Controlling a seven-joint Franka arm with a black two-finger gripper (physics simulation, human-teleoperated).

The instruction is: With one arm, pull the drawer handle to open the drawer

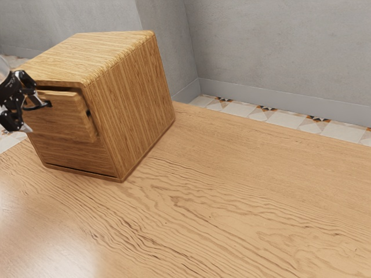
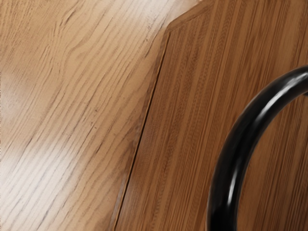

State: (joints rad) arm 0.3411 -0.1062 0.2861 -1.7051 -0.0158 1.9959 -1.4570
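Carrier: wooden worktop (image 1: 243, 197), with a pale glare patch at its near left corner in the exterior view.
Cabinet: a wooden cabinet (image 1: 130, 98) stands on the worktop at its far edge, towards the exterior view's left, turned at an angle to that edge.
Drawer: the upper drawer (image 1: 61, 116) is partly open. Its front stands proud of the cabinet face, with a dark gap along its side.
Handle: a black curved drawer handle (image 1: 39, 105) is fixed to the drawer front. In the wrist view it (image 2: 236, 159) arcs close in front of the drawer front (image 2: 192, 120), with the worktop (image 2: 62, 96) beside it.
Gripper: the black gripper (image 1: 24, 99) is at the handle, at the exterior view's left edge.
Gripper state: cannot tell whether it is open or closed on the handle.
Surroundings: tiled floor (image 1: 278, 116) and a grey wall (image 1: 278, 46) lie beyond the worktop's far edge.
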